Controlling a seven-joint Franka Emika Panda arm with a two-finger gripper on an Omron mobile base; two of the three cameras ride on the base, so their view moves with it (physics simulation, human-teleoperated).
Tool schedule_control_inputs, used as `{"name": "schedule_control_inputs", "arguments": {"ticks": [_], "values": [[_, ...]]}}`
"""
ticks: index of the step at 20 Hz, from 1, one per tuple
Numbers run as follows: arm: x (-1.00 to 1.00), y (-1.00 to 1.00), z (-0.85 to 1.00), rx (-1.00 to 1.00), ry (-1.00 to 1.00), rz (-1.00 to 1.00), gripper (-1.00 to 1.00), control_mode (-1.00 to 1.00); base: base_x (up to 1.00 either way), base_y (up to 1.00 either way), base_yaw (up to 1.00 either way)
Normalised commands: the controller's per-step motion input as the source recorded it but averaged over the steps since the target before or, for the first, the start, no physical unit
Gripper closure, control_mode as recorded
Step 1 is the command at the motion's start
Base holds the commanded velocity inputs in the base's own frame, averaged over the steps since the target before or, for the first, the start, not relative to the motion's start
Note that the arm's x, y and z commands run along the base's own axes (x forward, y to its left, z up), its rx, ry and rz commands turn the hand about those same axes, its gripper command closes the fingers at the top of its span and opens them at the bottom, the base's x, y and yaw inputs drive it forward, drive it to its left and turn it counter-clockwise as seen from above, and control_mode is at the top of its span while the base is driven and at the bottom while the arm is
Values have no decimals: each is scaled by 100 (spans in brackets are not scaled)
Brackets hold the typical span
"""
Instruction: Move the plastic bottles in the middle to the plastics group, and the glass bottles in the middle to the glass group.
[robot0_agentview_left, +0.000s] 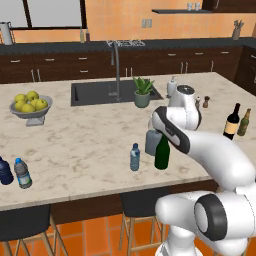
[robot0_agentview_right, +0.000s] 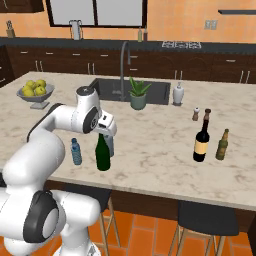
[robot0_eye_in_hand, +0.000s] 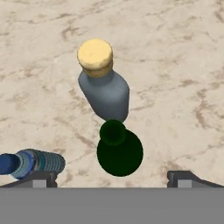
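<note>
gripper (robot0_eye_in_hand: 112, 177) wide open, holding nothing, hovering above green wine bottle (robot0_eye_in_hand: 119, 148) mid-counter (robot0_agentview_left: 90, 145). grey bottle w/ tan stopper (robot0_eye_in_hand: 101, 83) just behind it; small water bottle (robot0_agentview_left: 134, 157) beside, to the left. plastics pair (robot0_agentview_left: 14, 172) at left edge, black wine bottle (robot0_agentview_right: 202, 136) & brown bottle (robot0_agentview_right: 222, 145) far right.

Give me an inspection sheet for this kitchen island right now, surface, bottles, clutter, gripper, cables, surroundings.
Surface: marble island counter, with a sink.
Job's things: green wine bottle, grey-blue bottle and small water bottle upright, close together mid-counter; plastics pair at the left end; glass pair at the right end.
Clutter: fruit bowl, potted plant, soap dispenser, salt and pepper shakers.
Gripper: gripper open, above the green wine bottle, holding nothing.
Cables: nothing seen.
Surroundings: dark cabinets, stools.
</note>
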Motion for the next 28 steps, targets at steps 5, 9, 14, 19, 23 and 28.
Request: {"name": "schedule_control_inputs", "arguments": {"ticks": [5,9,14,19,23,28], "values": [[10,-1,-8,-1,0,10,-100,-100,0,0,0],[0,-14,-1,-1,0,2,-100,-100,0,0,0],[0,-4,0,0,0,1,-100,-100,0,0,0],[6,8,-6,-1,0,0,-100,-100,0,0,0],[9,5,-12,-1,0,0,-100,-100,0,0,0],[9,0,-13,-1,0,0,-100,-100,0,0,0]]}}
